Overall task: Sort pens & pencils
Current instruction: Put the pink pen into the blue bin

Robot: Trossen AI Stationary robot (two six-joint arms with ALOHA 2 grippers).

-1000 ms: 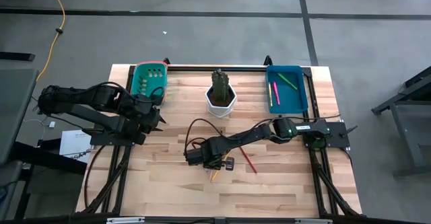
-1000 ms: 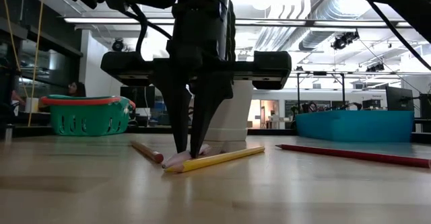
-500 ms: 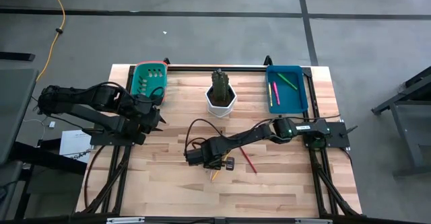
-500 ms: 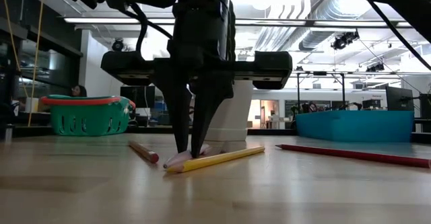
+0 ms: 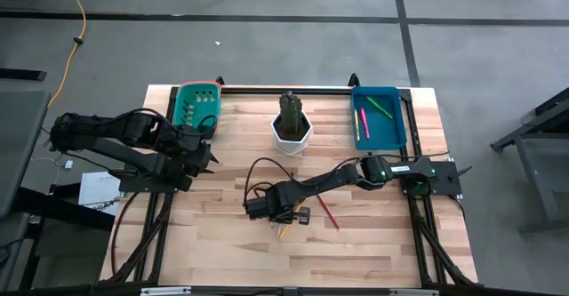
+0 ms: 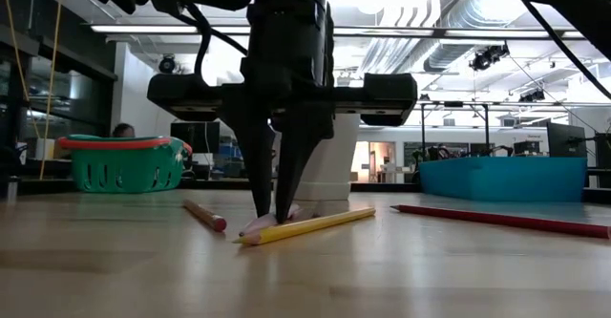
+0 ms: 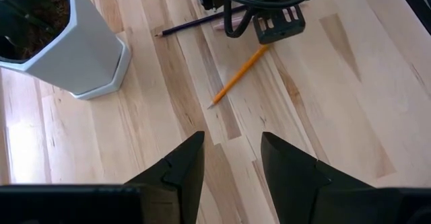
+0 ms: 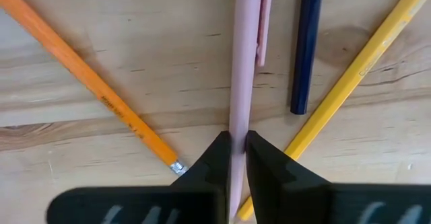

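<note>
Two fingers of the right tool (image 8: pixel 232 158) are almost closed at a pale pink pen (image 8: pixel 241 62) that lies flat on the surface (image 5: pixel 373 243); I judge the low position prepares a grip. Just beside it lie a dark pencil (image 8: pixel 308 46), a yellow pencil (image 8: pixel 350 72) and an orange pencil (image 8: pixel 87 83). Farther away, the blue tray (image 5: pixel 397 134) already holds pens. The left tool (image 7: pixel 232 160) waits apart, spread.
</note>
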